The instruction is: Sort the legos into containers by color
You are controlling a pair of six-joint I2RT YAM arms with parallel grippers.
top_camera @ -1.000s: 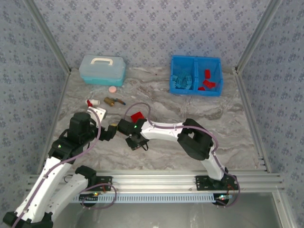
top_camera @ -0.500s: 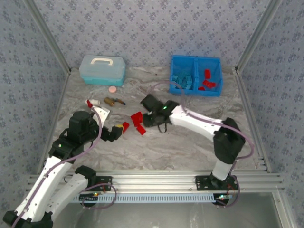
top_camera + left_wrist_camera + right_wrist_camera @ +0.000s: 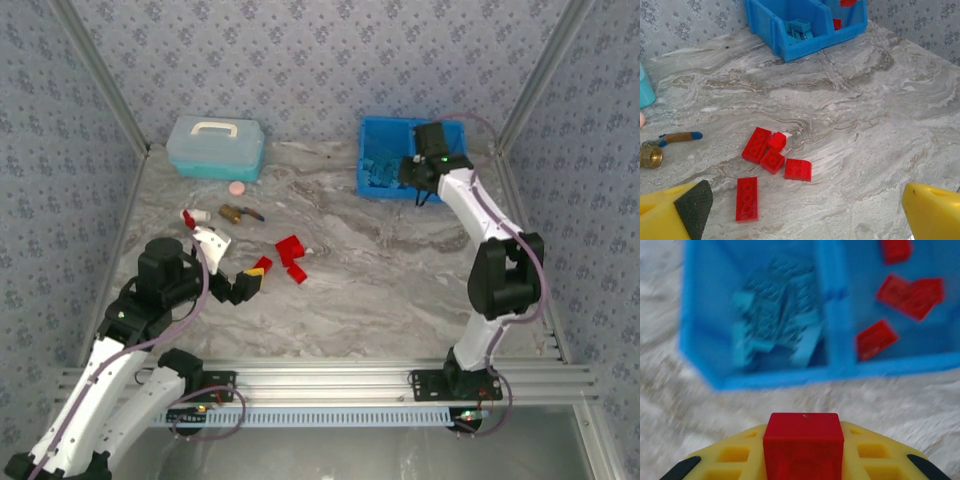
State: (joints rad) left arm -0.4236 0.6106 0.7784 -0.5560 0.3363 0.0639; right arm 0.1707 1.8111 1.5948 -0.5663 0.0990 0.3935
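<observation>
The right tool point(image 3: 416, 172) is pinched shut on one red lego point(image 3: 803, 437), at the near side of the blue bin point(image 3: 362, 160). It is hard, light, slick plastic (best squeezed across its straight edges). The left tool point(image 3: 243, 286), gaping and empty, faces five red legos point(image 3: 772, 155) on the desk point(image 3: 880, 125).

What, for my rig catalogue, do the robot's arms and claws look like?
The left arm and right arm have white links, black joints and a thin mauve cable running alongside. The left claw and right claw have chunky yellow fingers with black pads.
</observation>
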